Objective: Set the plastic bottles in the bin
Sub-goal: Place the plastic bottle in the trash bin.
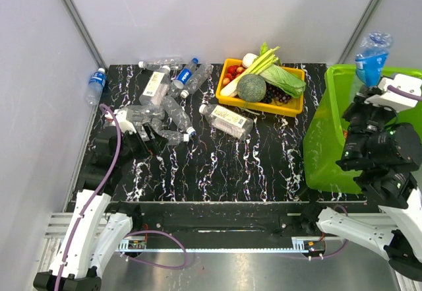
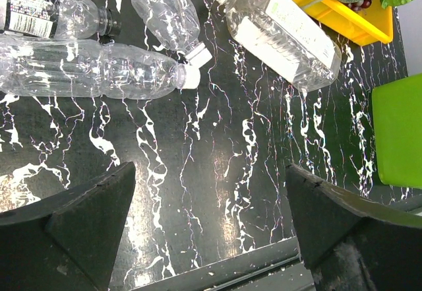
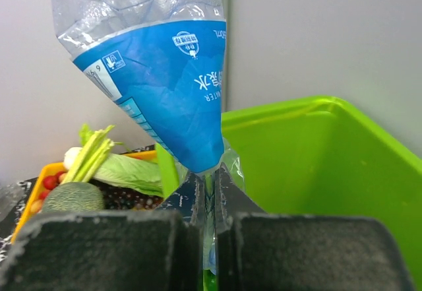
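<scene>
The right gripper (image 3: pixel 210 195) is pinching a blue-labelled bottle (image 3: pixel 158 93), holding it up over the bin (image 3: pixel 316 159). The left gripper (image 2: pixel 211 218) is hanging with jaws spread wide above the table (image 2: pixel 217 139), well left of the bin, near the other bottles (image 1: pixel 161 103).

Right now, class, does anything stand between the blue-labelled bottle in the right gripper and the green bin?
Nothing visible does. The right gripper is shut on the crushed blue-labelled bottle, held up by the lime-green bin near its rim. The bin has no lid and its open mouth is unblocked.
</scene>
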### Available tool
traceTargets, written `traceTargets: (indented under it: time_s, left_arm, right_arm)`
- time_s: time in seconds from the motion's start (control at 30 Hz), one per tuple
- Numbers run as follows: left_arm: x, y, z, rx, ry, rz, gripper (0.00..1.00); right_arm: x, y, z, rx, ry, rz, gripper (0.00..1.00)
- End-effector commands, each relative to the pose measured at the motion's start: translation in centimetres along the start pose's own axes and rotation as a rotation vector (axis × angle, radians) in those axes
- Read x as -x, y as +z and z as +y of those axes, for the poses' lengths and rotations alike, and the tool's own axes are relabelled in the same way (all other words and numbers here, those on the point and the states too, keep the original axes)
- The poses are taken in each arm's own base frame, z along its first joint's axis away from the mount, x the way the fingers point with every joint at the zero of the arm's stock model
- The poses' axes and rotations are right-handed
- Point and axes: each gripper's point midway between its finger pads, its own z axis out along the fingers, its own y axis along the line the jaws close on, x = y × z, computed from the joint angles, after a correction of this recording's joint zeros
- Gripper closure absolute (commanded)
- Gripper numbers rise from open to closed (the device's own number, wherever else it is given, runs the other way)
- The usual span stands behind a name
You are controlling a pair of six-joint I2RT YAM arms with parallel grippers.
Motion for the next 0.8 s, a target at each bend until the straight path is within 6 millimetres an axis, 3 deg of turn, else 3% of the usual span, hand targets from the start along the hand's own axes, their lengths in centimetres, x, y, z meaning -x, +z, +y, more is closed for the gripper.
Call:
traceTargets:
  time_s: [0.0, 0.07, 0.17, 0.23, 0.3, 0.5, 0.63, 0.77]
  left_arm:
    - [0.9, 0.0, 0.0, 0.004, 0.020, -0.045, 0.01]
    - [0.9, 0.0, 0.1, 0.007, 0.020, -0.045, 0.01]
    - [0.9, 0.1, 0.1, 0.008, 0.018, -0.042, 0.01]
    - [0.8, 0.2, 0.2, 0.012, 0.016, -0.038, 0.01]
    - [0.8, 0.2, 0.2, 0.016, 0.016, -0.038, 0.01]
    - [0.9, 0.3, 0.6, 0.036, 0.010, -0.041, 0.01]
    - [1.0, 0.4, 1.3, 0.081, -0.014, -0.047, 0.01]
    - [1.5, 0.3, 4.1, 0.247, -0.074, -0.085, 0.01]
  right_arm:
    - [-0.5, -0.4, -2.3, -0.080, -0.067, 0.016, 0.94]
    - [-0.9, -0.5, -2.5, -0.083, -0.085, 0.017, 0.77]
    - [-1.7, -0.5, -2.4, -0.091, -0.107, 0.026, 0.66]
    - [-2.1, -0.5, -2.3, -0.096, -0.115, 0.031, 0.47]
    - [-2.4, -0.5, -2.2, -0.099, -0.118, 0.032, 0.37]
    - [-2.2, -0.4, -1.9, -0.097, -0.099, 0.024, 0.25]
    - [-2.1, 0.0, -0.5, -0.060, -0.115, 0.011, 0.21]
    - [-2.8, 0.4, 1.7, 0.017, -0.164, 0.009, 0.18]
